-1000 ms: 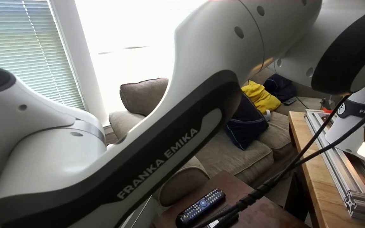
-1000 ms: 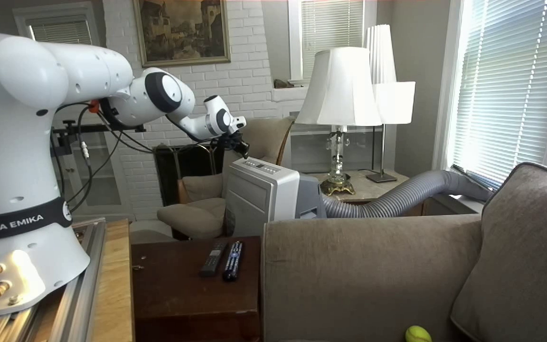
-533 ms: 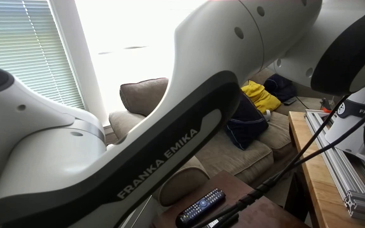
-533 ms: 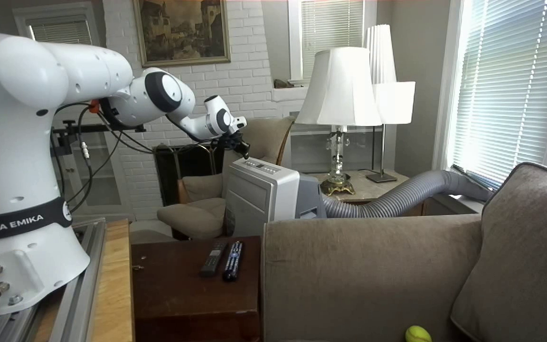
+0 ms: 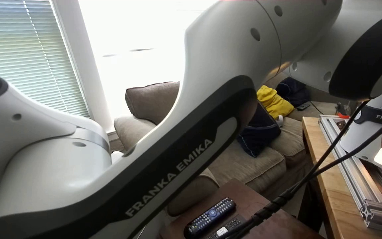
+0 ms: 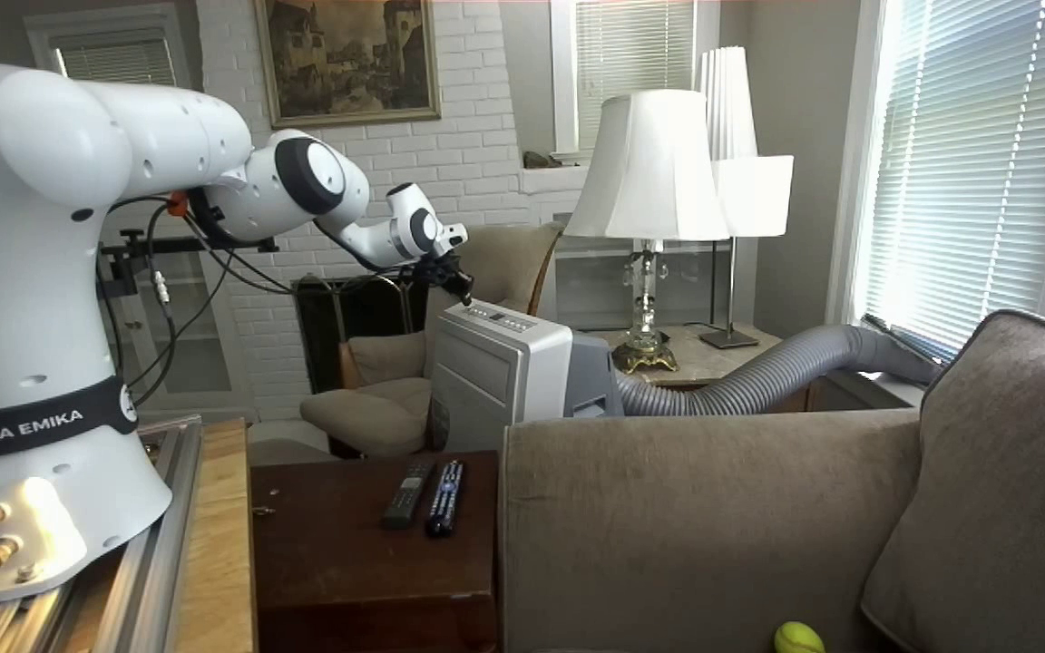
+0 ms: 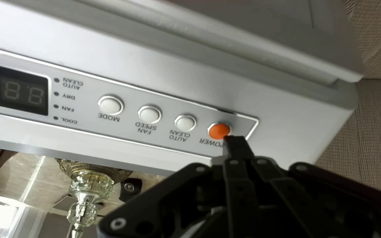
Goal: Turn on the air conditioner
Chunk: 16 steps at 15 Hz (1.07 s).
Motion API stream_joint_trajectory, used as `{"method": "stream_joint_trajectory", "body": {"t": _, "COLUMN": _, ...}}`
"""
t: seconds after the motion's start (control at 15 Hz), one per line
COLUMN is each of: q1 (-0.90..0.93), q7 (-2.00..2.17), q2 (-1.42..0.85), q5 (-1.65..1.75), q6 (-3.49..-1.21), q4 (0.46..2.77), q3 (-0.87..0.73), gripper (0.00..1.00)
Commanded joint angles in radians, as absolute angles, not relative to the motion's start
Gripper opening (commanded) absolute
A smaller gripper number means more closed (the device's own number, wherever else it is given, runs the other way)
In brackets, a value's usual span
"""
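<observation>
The air conditioner [image 6: 477, 381] is a light grey-white boxy unit beyond the side table in an exterior view. In the wrist view the air conditioner's top [image 7: 286, 125] shows upside-down labels, an unlit-looking display [image 7: 18, 91], white buttons and an orange power button [image 7: 219, 131]. My gripper [image 7: 238, 142] is shut and empty, its fingertips together at the lower right edge of the power button, overlapping the POWER label. In an exterior view the gripper [image 6: 464, 292] points down at the far-left end of the control panel. Whether it touches the button cannot be told.
Two black remotes [image 6: 406, 494] lie on the brown side table [image 6: 359, 562]. A sofa [image 6: 668, 508] stands beside it. A grey hose [image 6: 758, 372] runs from the unit to the window. A glass-based lamp [image 6: 645, 299] stands behind. An armchair [image 6: 386, 417] is near the unit.
In an exterior view the gripper has shifted slightly left and down toward the panel's far end. The arm links have shifted slightly. The bright glow on the robot's base went off and is back.
</observation>
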State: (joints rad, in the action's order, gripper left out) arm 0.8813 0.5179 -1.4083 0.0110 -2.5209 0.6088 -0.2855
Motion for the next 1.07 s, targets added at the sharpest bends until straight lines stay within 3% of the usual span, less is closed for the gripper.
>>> {"method": "stream_joint_trajectory", "body": {"t": 0.0, "q1": 0.887, "q7": 0.528, "q2": -1.42, "q5": 0.021, "q6": -2.498, "q4": 0.594, "q3": -0.301, "gripper": 0.0}}
{"method": "stream_joint_trajectory", "body": {"t": 1.0, "q1": 0.897, "q7": 0.553, "q2": -1.459, "q5": 0.019, "q6": -2.494, "q4": 0.564, "q3": -0.324, "gripper": 0.0}}
